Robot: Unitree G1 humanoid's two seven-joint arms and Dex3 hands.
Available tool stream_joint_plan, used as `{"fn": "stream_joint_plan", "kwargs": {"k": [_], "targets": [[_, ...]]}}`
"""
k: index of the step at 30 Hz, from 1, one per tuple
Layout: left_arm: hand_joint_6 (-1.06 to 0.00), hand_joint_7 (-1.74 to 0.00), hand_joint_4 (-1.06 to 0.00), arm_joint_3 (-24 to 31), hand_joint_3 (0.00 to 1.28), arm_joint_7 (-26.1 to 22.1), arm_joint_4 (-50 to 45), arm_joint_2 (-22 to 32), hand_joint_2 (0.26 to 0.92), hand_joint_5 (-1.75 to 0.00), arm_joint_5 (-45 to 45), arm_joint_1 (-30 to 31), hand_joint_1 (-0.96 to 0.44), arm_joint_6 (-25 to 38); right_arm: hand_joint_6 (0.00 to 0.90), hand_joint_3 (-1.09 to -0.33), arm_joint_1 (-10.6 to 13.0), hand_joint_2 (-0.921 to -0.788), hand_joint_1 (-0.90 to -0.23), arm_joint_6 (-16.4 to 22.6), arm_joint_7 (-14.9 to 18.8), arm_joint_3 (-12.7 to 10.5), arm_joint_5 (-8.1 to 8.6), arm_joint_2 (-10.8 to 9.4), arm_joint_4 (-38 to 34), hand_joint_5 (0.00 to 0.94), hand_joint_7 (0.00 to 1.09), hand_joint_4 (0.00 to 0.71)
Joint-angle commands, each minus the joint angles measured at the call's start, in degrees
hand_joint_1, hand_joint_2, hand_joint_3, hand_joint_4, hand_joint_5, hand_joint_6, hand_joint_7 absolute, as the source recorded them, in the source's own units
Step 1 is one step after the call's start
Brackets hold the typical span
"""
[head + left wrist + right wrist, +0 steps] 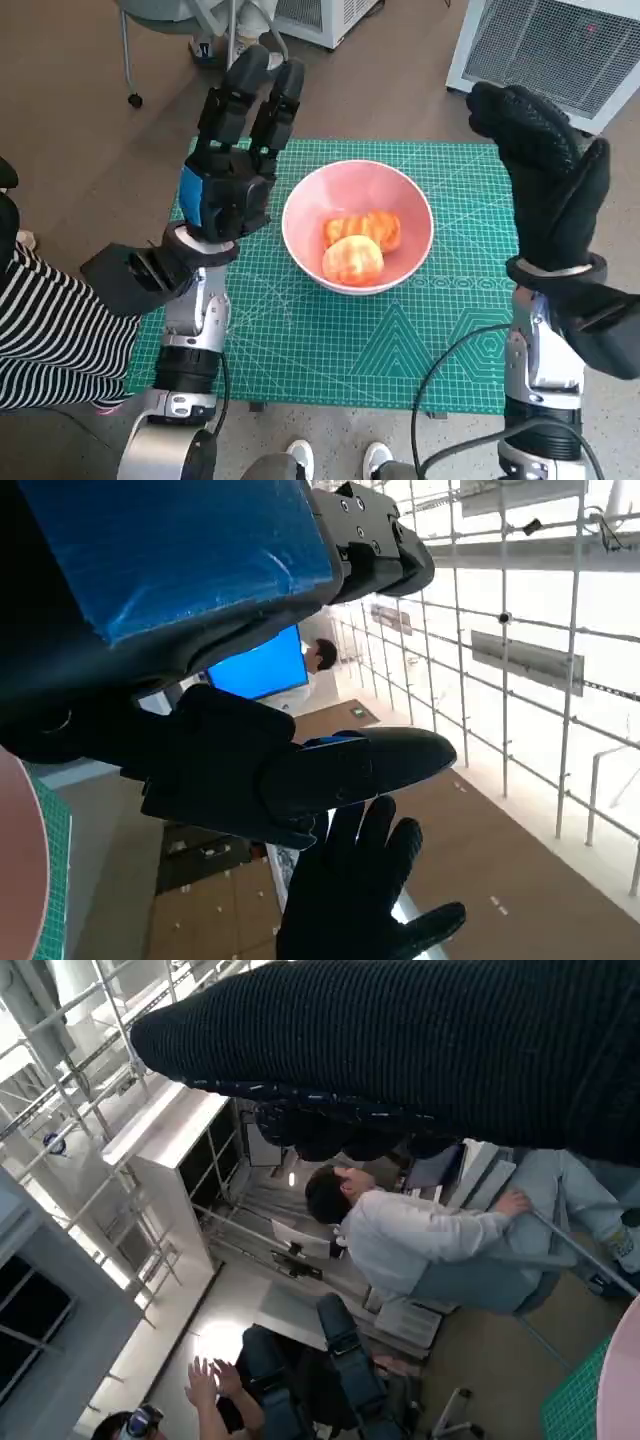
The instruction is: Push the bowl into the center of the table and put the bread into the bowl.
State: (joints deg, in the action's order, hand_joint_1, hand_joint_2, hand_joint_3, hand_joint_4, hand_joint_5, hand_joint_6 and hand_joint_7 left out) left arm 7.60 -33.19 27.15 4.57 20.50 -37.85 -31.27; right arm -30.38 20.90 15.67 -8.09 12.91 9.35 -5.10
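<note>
One bowl (357, 225) stood on the green cutting mat (300, 330) that covered the bench, and two pieces of bread (353, 259) lay inside it — one nearer the robot, the second (372, 227) just behind and touching it. The bowl was pink, round and deep, with a pale rim; it sat near the middle of the mat, a little toward the far edge. The bread pieces were orange-gold and glossy, each roughly bun-shaped, resting side by side on the bowl's floor.

Two hands were raised above the bench, one on each side of the bowl and neither touching it. The left hand (232, 170), black with blue tape on its back, was held upright with its fingers (262, 95) stretched out nearly straight and apart, holding nothing. The right hand (545, 170), in its knitted glove, stood over the mat's right edge, fingers extended and slightly bent forward, also holding nothing. In the left wrist view the right hand showed with its fingers fanned wide.

A person in a striped sleeve (45, 330) sat at the left of the bench, and the tips of two white shoes (330, 460) showed at the near edge. In the right wrist view another person (420, 1235) in a pale top sat on a chair — a sliver of the bowl's rim and mat showed in that picture's corner.
</note>
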Motion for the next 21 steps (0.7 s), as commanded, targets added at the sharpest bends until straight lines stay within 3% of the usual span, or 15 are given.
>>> {"fn": "stream_joint_plan", "kwargs": {"k": [1, 12, 17, 21], "targets": [[0.00, -0.54, -0.12, -0.06, 0.45, 0.47, -0.59, -0.05, 0.921, -0.02, -0.33, 0.59, -0.65, 0.19, 0.151, -0.697, 1.58, -0.921, -0.659, 0.36, -0.28, 0.39, -1.37, 0.18, -0.94, 0.003, 0.37, 0.218], [0.00, -0.64, -0.12, -0.46, 0.37, 2.22, -2.94, 0.07, 0.921, -0.01, -0.84, 1.69, -0.57, 2.52, 0.144, -0.694, 1.78, -0.921, -0.657, 1.33, 0.16, 0.39, -1.50, 0.19, -1.81, 0.003, 0.37, 0.219], [0.00, -0.63, -0.13, -0.47, 0.26, 3.52, -2.90, 0.03, 0.898, -0.01, -2.18, 2.23, -0.24, 1.52, 0.144, -0.691, 1.95, -0.921, -0.657, 1.62, 0.34, 0.32, -1.36, 0.26, -2.16, 0.003, 0.37, 0.220], [0.00, -0.63, -0.15, -0.59, 0.24, 4.21, -2.51, -0.01, 0.893, -0.02, -3.21, 2.24, -0.11, 0.64, 0.144, -0.690, 2.02, -0.921, -0.657, 1.71, 0.30, 0.35, -1.32, 0.17, -2.24, 0.003, 0.37, 0.220]]}}
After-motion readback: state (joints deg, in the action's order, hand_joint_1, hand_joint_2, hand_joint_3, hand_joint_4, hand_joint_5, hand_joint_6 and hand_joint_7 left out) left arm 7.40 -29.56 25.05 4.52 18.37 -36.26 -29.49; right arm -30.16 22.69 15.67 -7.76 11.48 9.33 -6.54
